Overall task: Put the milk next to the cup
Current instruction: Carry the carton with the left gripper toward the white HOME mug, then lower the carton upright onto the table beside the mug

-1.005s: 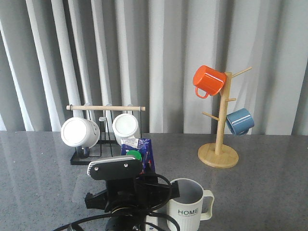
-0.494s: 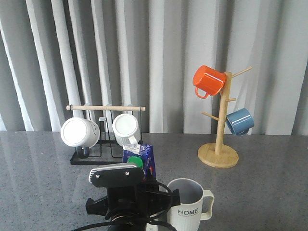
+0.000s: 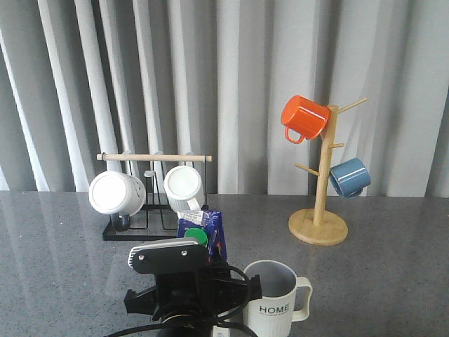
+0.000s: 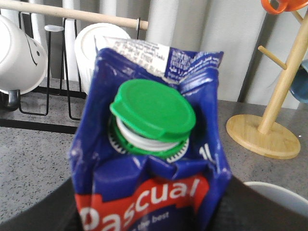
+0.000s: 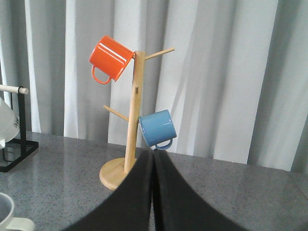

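Grey curtains backed the speckled table (image 3: 393, 281). Clamped in the left gripper (image 4: 149, 219), the milk (image 4: 149, 144) stood just beside the cup (image 3: 273, 298), its lower half hidden behind the arm. Empty, the right gripper (image 5: 153, 192) had its fingers pressed together.

The grey speckled table (image 3: 56, 246) carries cup (image 3: 275, 300), black mug rack (image 3: 137, 228) and wooden mug tree (image 3: 319, 226).

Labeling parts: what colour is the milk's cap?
Green, on a white ribbed neck; the cap shows best in the left wrist view.
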`<control>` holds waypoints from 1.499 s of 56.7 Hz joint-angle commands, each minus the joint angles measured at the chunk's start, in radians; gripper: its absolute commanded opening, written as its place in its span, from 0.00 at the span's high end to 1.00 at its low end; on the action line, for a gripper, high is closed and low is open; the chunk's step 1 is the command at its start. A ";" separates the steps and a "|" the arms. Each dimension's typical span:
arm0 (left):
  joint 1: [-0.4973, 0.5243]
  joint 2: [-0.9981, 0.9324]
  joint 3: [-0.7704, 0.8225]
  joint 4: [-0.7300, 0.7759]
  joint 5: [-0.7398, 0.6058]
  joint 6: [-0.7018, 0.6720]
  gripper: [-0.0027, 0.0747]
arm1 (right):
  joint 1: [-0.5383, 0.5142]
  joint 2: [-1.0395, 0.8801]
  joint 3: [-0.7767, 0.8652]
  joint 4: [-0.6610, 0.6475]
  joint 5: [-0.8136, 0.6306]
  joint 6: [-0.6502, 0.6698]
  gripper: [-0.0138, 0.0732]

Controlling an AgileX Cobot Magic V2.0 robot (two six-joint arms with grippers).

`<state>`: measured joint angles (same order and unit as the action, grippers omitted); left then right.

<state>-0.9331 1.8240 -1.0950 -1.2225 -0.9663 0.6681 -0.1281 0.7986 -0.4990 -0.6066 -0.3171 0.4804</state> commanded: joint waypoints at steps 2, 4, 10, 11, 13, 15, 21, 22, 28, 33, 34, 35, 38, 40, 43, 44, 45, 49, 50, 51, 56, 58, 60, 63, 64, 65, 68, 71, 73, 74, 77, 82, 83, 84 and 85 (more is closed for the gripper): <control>-0.004 -0.043 -0.018 0.041 -0.047 -0.010 0.57 | -0.005 -0.001 -0.031 0.006 -0.062 -0.010 0.85; -0.004 -0.043 -0.018 0.040 -0.047 -0.010 0.57 | -0.005 -0.001 -0.031 0.006 -0.062 -0.010 0.85; -0.004 -0.043 -0.018 0.040 -0.047 -0.010 0.57 | -0.005 -0.001 -0.031 0.006 -0.062 -0.010 0.85; -0.004 -0.043 -0.018 0.040 -0.047 -0.010 0.57 | -0.005 -0.001 -0.031 0.006 -0.062 -0.010 0.85; -0.004 -0.043 -0.018 0.040 -0.047 -0.010 0.57 | -0.005 -0.001 -0.031 0.006 -0.062 -0.010 0.85; -0.004 -0.043 -0.018 0.040 -0.045 -0.010 0.57 | -0.005 -0.001 -0.031 0.006 -0.062 -0.010 0.85; -0.004 -0.043 -0.018 0.040 -0.045 -0.009 0.57 | -0.005 -0.001 -0.031 0.006 -0.062 -0.009 0.85; -0.004 -0.043 -0.018 0.040 -0.043 -0.009 0.56 | -0.005 -0.001 -0.031 0.006 -0.062 -0.009 0.85; -0.004 -0.044 -0.018 0.057 -0.038 -0.008 0.51 | -0.005 -0.001 -0.031 0.006 -0.062 -0.009 0.85; -0.004 -0.044 -0.018 0.066 -0.032 0.016 0.38 | -0.005 -0.001 -0.031 0.006 -0.062 -0.009 0.85; -0.004 -0.044 -0.018 0.066 -0.032 0.024 0.36 | -0.005 -0.001 -0.031 0.006 -0.062 -0.009 0.85; -0.004 -0.044 -0.018 0.066 -0.032 0.032 0.32 | -0.005 -0.001 -0.031 0.006 -0.062 -0.009 0.85; -0.004 -0.044 -0.018 0.066 -0.034 0.066 0.21 | -0.005 -0.001 -0.031 0.006 -0.062 -0.009 0.85; -0.004 -0.044 -0.018 0.066 -0.037 0.084 0.13 | -0.005 -0.001 -0.031 0.006 -0.062 -0.009 0.85; -0.004 -0.044 -0.018 0.063 -0.039 0.104 0.03 | -0.005 -0.001 -0.031 0.006 -0.062 -0.009 0.85; -0.004 -0.044 -0.018 0.062 -0.039 0.105 0.01 | -0.005 -0.001 -0.031 0.006 -0.062 -0.009 0.85; -0.004 -0.044 -0.018 0.062 -0.039 0.105 0.02 | -0.005 -0.001 -0.031 0.006 -0.062 -0.009 0.85; -0.004 -0.044 -0.018 0.063 -0.032 0.104 0.02 | -0.005 -0.001 -0.031 0.006 -0.062 -0.009 0.85; -0.004 -0.044 -0.018 0.066 -0.029 0.102 0.02 | -0.005 -0.001 -0.031 0.006 -0.062 -0.009 0.85; -0.004 -0.044 -0.018 0.068 -0.026 0.103 0.02 | -0.005 -0.001 -0.031 0.006 -0.062 -0.009 0.85; -0.005 -0.048 -0.018 0.093 -0.025 0.102 0.04 | -0.005 -0.001 -0.031 0.006 -0.062 -0.009 0.85; -0.007 -0.054 -0.018 0.106 -0.025 0.102 0.04 | -0.005 -0.001 -0.031 0.006 -0.062 -0.009 0.85; -0.007 -0.058 -0.018 0.116 -0.027 0.102 0.04 | -0.005 -0.001 -0.031 0.006 -0.062 -0.009 0.85; -0.007 -0.075 -0.019 0.135 -0.030 0.102 0.04 | -0.005 -0.001 -0.031 0.006 -0.062 -0.009 0.85; -0.007 -0.079 -0.019 0.144 -0.032 0.102 0.04 | -0.005 -0.001 -0.031 0.006 -0.062 -0.009 0.85; -0.007 -0.088 -0.019 0.149 -0.034 0.102 0.04 | -0.005 -0.001 -0.031 0.006 -0.062 -0.009 0.85; -0.007 -0.111 -0.019 0.169 -0.040 0.102 0.04 | -0.005 -0.001 -0.031 0.006 -0.062 -0.009 0.85; -0.007 -0.139 -0.019 0.184 -0.045 0.102 0.05 | -0.005 -0.001 -0.031 0.006 -0.062 -0.009 0.85; -0.007 -0.159 -0.019 0.195 -0.049 0.102 0.05 | -0.005 -0.001 -0.031 0.006 -0.062 -0.009 0.85; -0.007 -0.172 -0.019 0.198 -0.051 0.102 0.05 | -0.005 -0.001 -0.031 0.006 -0.062 -0.009 0.85; -0.007 -0.204 -0.019 0.200 -0.056 0.102 0.05 | -0.005 -0.001 -0.031 0.006 -0.062 -0.009 0.85; -0.007 -0.271 -0.019 0.198 -0.056 0.105 0.06 | -0.005 -0.001 -0.031 0.006 -0.062 -0.009 0.85; -0.007 -0.283 -0.019 0.198 -0.056 0.107 0.07 | -0.005 -0.001 -0.031 0.006 -0.062 -0.009 0.85; -0.007 -0.301 -0.019 0.198 -0.055 0.115 0.07 | -0.005 -0.001 -0.031 0.006 -0.062 -0.009 0.85; -0.007 -0.313 -0.019 0.198 -0.055 0.125 0.08 | -0.005 -0.001 -0.031 0.006 -0.062 -0.009 0.85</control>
<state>-0.9331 1.6256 -1.0950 -1.0785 -0.9604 0.7719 -0.1281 0.7986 -0.4990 -0.6066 -0.3171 0.4804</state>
